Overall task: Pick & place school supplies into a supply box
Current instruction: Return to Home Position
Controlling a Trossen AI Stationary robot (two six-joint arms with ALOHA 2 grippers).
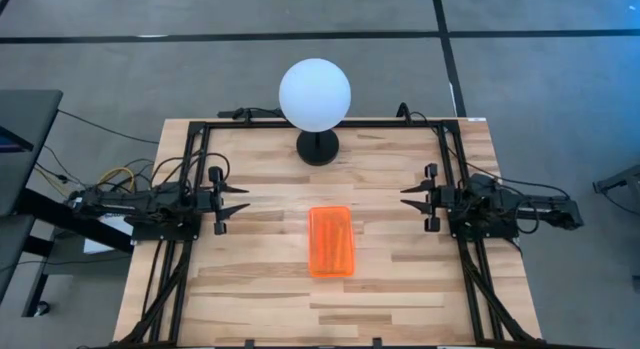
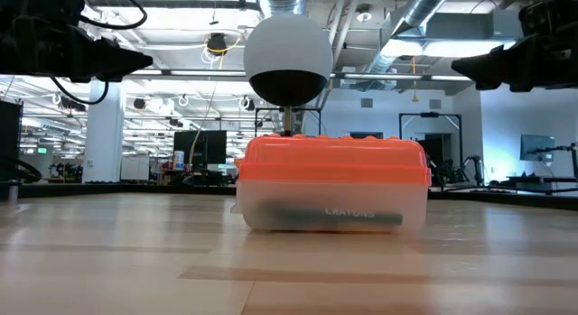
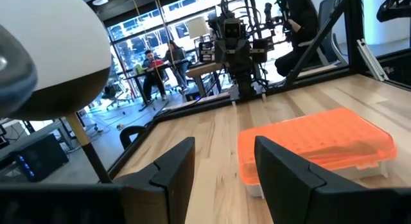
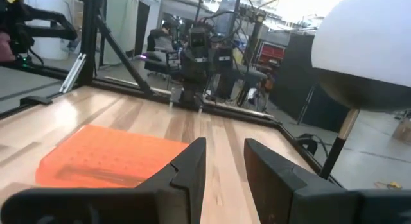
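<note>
The supply box stands shut in the middle of the table on its clear base, its orange ribbed lid on top. A dark pack marked "CRAYONS" shows through its clear wall. No loose pens, pencils or scissors are in view. My left gripper hovers open above the table's left side, fingers pointing at the box. My right gripper hovers open above the right side, facing the box from the other way. Both stand well clear of it.
A white globe lamp on a black round foot stands at the far middle of the table, behind the box. A black frame runs along the table's left, right and far edges. People sit in the room beyond.
</note>
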